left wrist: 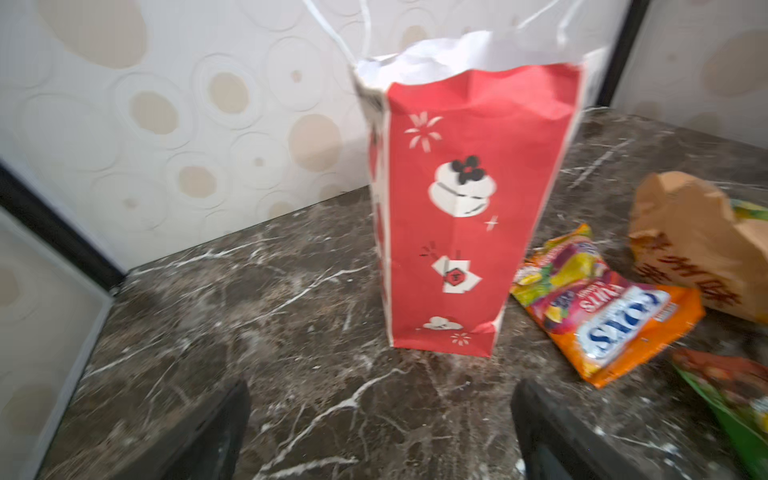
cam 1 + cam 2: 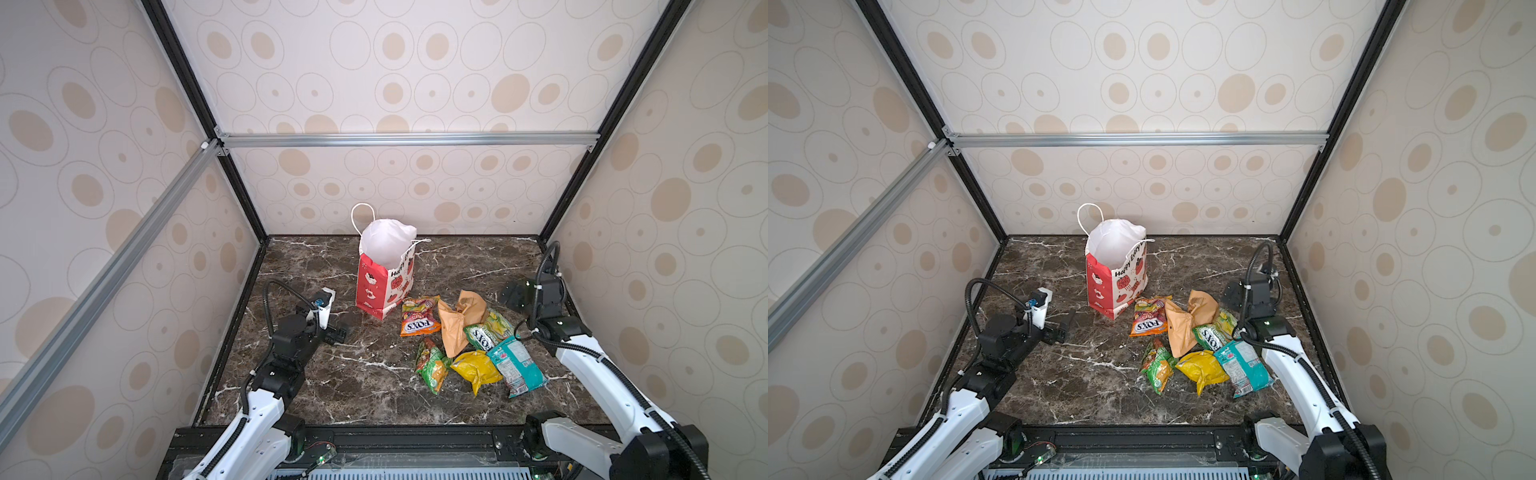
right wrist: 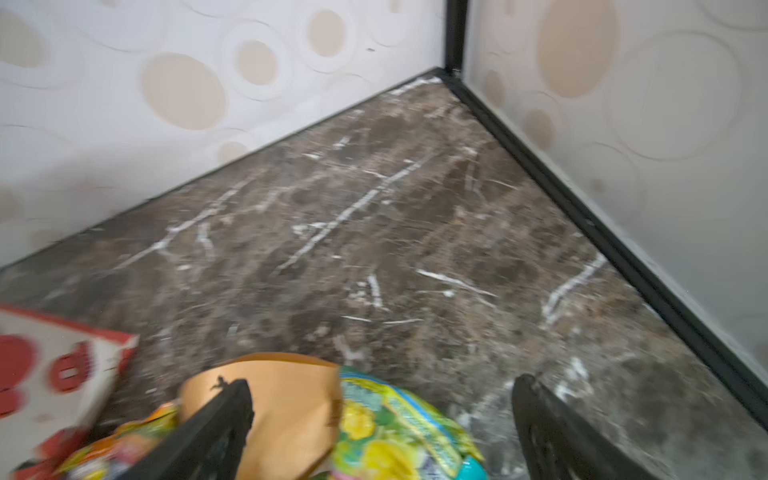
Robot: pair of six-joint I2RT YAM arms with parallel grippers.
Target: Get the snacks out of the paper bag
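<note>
The red paper bag (image 2: 384,282) (image 2: 1115,274) stands upright near the back wall, its white inside open on top. Six snacks lie on the table to its right: orange FOX'S (image 2: 419,318), tan kraft pouch (image 2: 457,322), green FOX'S (image 2: 488,330), green-and-red (image 2: 432,363), yellow (image 2: 476,370) and teal (image 2: 517,368). My left gripper (image 2: 347,326) (image 1: 380,390) is open and empty, raised, just left of the bag (image 1: 465,208). My right gripper (image 2: 512,296) (image 3: 380,386) is open and holds nothing, just behind the tan pouch (image 3: 291,407) and green FOX'S (image 3: 395,428).
The dark marble table (image 2: 332,374) is closed in by patterned walls at the left, back and right. A black frame rail (image 2: 395,436) runs along the front edge. The right gripper is close to the right wall (image 3: 623,166).
</note>
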